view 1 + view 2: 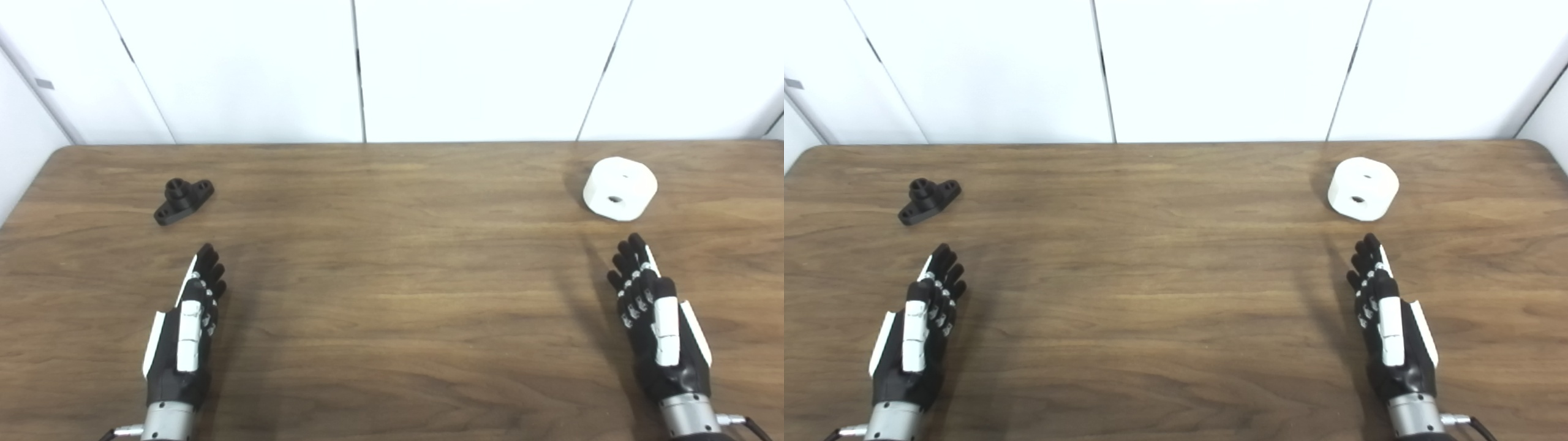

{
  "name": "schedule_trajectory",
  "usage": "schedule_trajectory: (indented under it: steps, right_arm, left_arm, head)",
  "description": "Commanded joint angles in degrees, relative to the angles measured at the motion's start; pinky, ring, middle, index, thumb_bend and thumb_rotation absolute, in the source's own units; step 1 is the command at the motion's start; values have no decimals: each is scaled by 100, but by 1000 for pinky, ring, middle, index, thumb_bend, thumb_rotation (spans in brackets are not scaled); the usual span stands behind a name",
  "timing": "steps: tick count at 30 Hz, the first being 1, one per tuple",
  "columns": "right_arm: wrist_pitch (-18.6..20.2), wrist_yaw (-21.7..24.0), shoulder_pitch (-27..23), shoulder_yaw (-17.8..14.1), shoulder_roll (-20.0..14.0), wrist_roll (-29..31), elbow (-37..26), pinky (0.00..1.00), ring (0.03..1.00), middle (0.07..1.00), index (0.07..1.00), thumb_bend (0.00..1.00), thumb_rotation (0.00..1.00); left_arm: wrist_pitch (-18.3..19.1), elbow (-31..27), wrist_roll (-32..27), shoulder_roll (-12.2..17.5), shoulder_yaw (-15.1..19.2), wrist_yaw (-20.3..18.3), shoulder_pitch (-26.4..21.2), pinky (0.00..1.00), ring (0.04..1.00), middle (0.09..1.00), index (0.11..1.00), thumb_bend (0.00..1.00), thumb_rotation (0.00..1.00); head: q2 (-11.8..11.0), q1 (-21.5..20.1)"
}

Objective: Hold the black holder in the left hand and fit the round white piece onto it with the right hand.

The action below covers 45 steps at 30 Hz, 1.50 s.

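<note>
The black holder [183, 199] lies flat on the wooden table at the far left, a small flange with a short round boss standing up. The round white piece [620, 188] rests at the far right, a thick disc with small holes in its top. My left hand [190, 321] hovers low over the table, a little nearer than the holder, fingers straight and apart, holding nothing. My right hand [652, 312] is held the same way just in front of the white piece, open and empty, its fingertips a short gap from it.
The wooden table [392, 275] spans the whole view, with its far edge against white wall panels [478, 67]. Its rounded back corners show at the left and right. Only the two parts lie on it.
</note>
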Motion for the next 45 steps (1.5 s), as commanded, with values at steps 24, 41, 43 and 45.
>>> schedule_trajectory:
  steps: [24,41,43,45]
  right_arm:
    - [-586,293,25,-136,-213,130,516,1000,1000,998,1000,617,1000]
    - [-758,537,-99,-225,-334,383,1008,1000,1000,1000,1000,651,1000]
    - [-718,542,-98,-229,-327,415,989,1000,1000,1000,1000,653,1000]
    - [-686,525,-84,-229,-318,391,952,1000,1000,1000,1000,657,1000]
  left_arm:
    - [-268,-23,305,-257,-211,110,21,1000,997,998,983,662,897]
    - [-839,529,856,-397,-509,427,-62,1000,973,975,963,632,867]
    - [-836,529,880,-408,-520,469,-54,1000,973,976,964,621,870]
    - [-839,514,914,-411,-526,502,-36,989,970,972,964,614,868]
  head:
    - [-410,1007]
    - [-934,1560]
    - [-932,1536]
    - [-921,1502]
